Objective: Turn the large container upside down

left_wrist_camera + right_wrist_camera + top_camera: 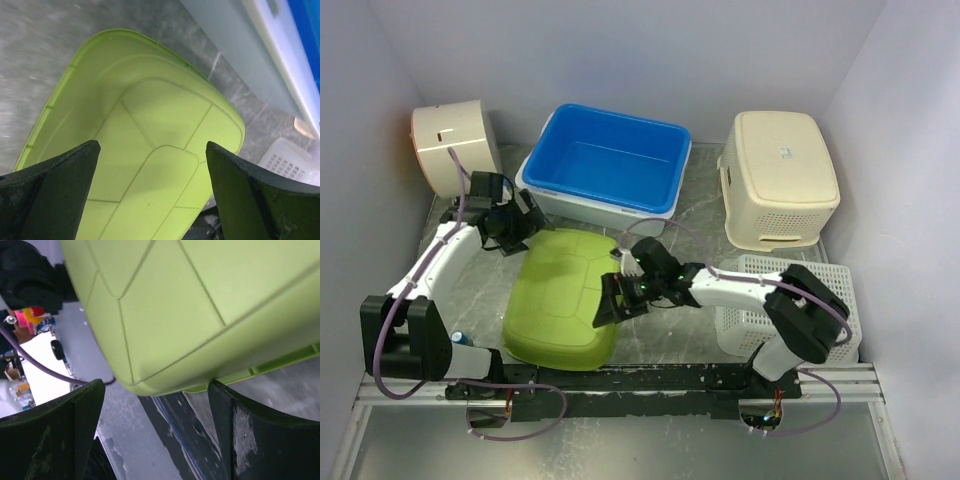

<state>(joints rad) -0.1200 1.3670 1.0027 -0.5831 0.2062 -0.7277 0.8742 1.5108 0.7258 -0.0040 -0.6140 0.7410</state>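
Low and left of centre in the top view, the container [560, 295] lies bottom-up on the counter [488, 288], left fingers [50, 195] and right fingers [55, 435] both spread empty beside it, so a careless retreat could hook its rim and tip it back.

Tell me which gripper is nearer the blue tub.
Left. The left gripper sits just off the blue tub's near left corner, over the green container's far edge. The right gripper is farther toward the bases, at the container's right side.
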